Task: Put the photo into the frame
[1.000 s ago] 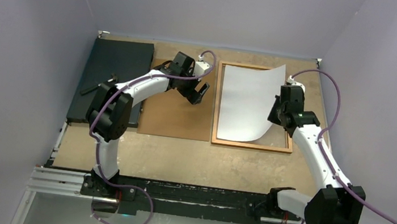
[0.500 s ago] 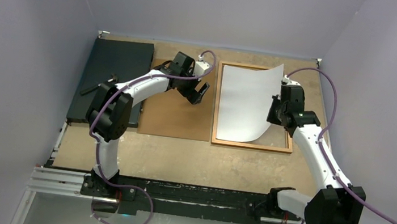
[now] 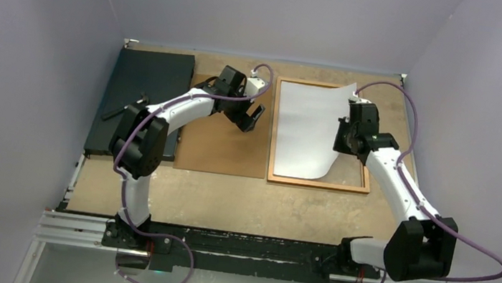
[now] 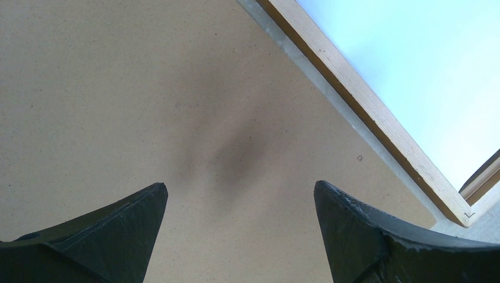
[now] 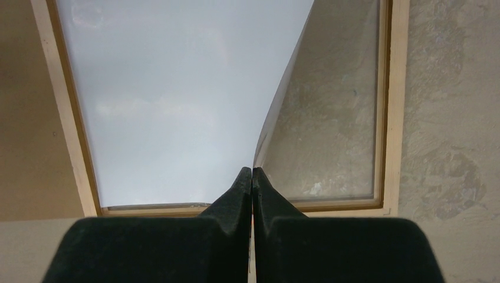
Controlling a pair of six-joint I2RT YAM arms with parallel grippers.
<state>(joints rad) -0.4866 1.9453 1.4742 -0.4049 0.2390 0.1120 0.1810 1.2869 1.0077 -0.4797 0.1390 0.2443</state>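
Right end effector [image 5: 252, 172] first: clenched on the photo [image 3: 308, 127], pinching its right edge between shut tips. Holds that edge raised and curled over the right half of the frame [image 3: 315, 183], with the opposite edge already down inside the opening, along the left border. Shows only the white back of the print upward, so presumably picture side down toward the glass [image 5: 330, 130], seen bare in the uncovered right part of the opening. Left end effector [image 4: 239, 186]: released, tips wide apart, grasping nothing; hovers over the brown board [image 3: 222, 145] just beside the frame's left border. Looks about halfway through the placement: brought to the frame and seated on one side, not yet flat. Left to do, by judgement: lower the raised edge until flat within the border, square the corners against the near and far rails, then let go. Possibly also calls for the board laid on top afterwards, though not asked for in the task. Cannot tell whether the seated edge sits fully inside the border or rides on the wood. Elsewhere on the desk [image 3: 240, 205]: dark mat [image 3: 142, 92] at far left, apart from both end effectors.
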